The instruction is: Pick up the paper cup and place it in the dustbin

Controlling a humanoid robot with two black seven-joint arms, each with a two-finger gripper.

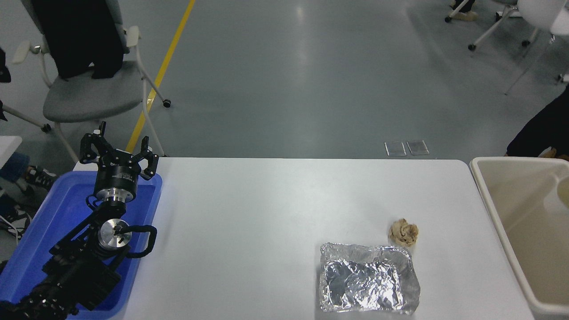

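Note:
The white paper cup [562, 195] shows only in part at the picture's right edge, inside the beige dustbin [493, 209], which stands against the table's right end. My right gripper holds the cup. My right gripper is out of view. My left gripper [119, 151] is parked at the lower left above the blue tray [40, 231], fingers spread open and empty.
A crumpled tan paper ball [403, 232] and a crinkled silver foil tray [368, 279] lie on the white table [266, 213] at the front right. A grey chair [84, 89] stands beyond the table's far left. A dark-clothed shape [542, 129] is behind the dustbin.

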